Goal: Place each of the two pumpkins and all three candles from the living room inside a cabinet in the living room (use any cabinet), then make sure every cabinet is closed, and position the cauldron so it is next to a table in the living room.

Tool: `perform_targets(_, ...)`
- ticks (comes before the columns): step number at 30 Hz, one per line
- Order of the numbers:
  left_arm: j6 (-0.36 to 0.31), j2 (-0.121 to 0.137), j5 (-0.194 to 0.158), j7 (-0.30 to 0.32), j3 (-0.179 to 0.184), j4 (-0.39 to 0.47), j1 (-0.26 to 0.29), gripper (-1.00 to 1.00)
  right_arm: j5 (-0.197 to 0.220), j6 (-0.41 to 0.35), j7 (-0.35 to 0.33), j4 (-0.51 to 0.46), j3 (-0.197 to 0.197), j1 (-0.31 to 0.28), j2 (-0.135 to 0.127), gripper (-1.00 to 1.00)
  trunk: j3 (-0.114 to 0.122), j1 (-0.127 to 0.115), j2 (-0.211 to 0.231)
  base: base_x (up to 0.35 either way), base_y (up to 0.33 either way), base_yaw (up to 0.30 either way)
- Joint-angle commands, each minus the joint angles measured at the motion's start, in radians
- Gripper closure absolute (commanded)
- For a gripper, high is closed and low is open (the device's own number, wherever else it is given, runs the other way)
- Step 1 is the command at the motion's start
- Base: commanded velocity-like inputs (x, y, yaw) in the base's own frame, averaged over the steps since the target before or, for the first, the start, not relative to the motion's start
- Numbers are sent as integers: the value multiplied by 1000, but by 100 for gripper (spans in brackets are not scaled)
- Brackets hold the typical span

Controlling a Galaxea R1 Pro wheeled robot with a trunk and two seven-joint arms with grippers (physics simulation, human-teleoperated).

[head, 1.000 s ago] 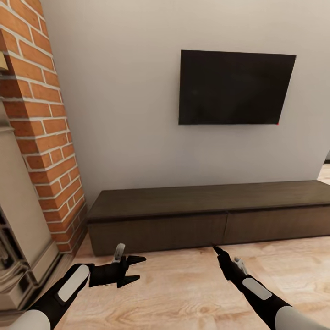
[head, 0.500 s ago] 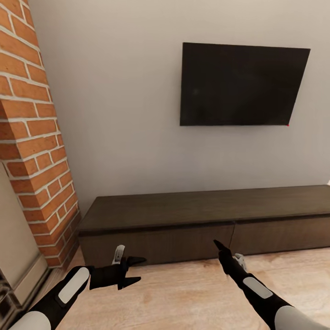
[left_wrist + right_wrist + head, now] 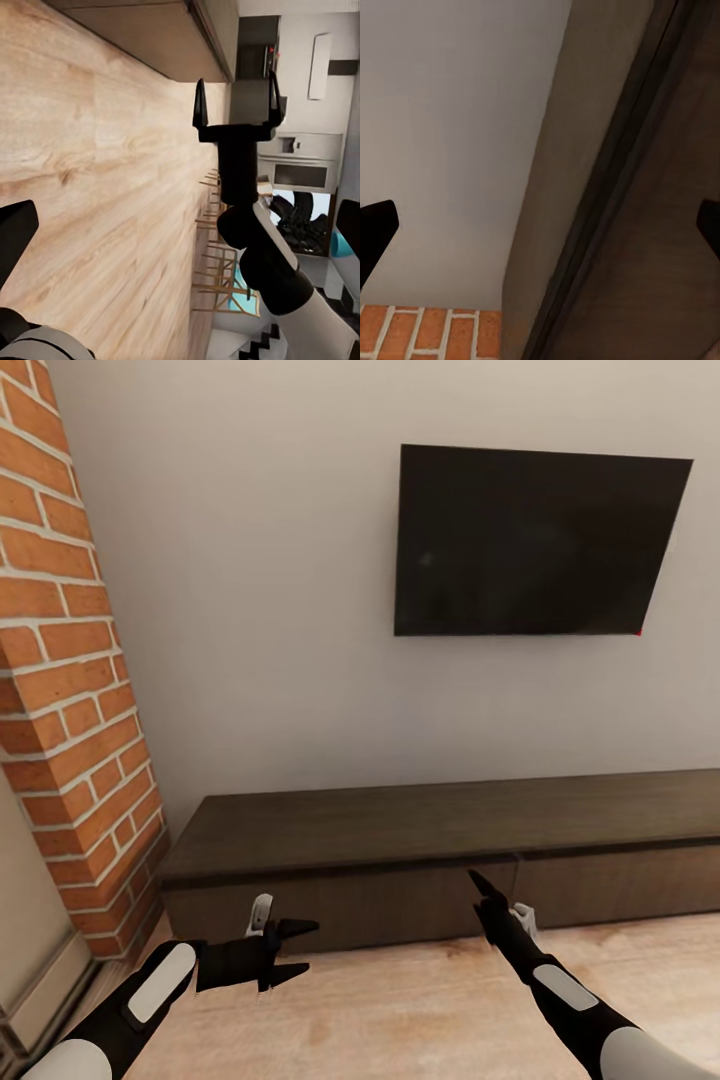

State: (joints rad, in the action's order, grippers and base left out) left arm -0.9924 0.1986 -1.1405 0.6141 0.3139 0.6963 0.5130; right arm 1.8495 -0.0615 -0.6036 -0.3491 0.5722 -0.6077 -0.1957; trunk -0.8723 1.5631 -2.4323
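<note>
The cabinet (image 3: 440,830) is a long, low dark-brown unit against the grey wall, and both of its flat fronts look shut. My left gripper (image 3: 310,946) hovers open over the wooden floor just short of the cabinet's left front, holding nothing. My right gripper (image 3: 478,885) points at the seam between the two fronts. The left wrist view shows that right gripper (image 3: 237,90) from the side, its two fingers spread and empty. In the right wrist view the cabinet's top edge and front (image 3: 660,225) are very near, with one fingertip (image 3: 375,225) at each side of the frame.
A red brick column (image 3: 60,690) stands left of the cabinet, with a pale fireplace edge (image 3: 25,930) below it. A black TV (image 3: 535,540) hangs on the wall above the cabinet. Light wooden floor (image 3: 400,1010) lies under both arms.
The whole view has moved closer to the cabinet, so the fireplace has slid off the left edge. The left arm holds the same pose and the right gripper has risen a little, grippers still open.
</note>
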Motion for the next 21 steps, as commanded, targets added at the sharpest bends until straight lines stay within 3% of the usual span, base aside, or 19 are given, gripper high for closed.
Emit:
perform_targets(1,0,1,2,8,4,1,1,-100,11,-6,-5,1,5,-1,-1,-100,-1,0,0,216,0,0)
perform_targets(15,0,1,4,15,12,3,1,-100,13,-4,-7,2,5,0,-1,-100,-1,0,0,250,0,0)
perform_targets(21,0,1,3,16,12,9,0,-100,15,-6,0,4,4,0,-1,-100,-1,0,0,75,0,0)
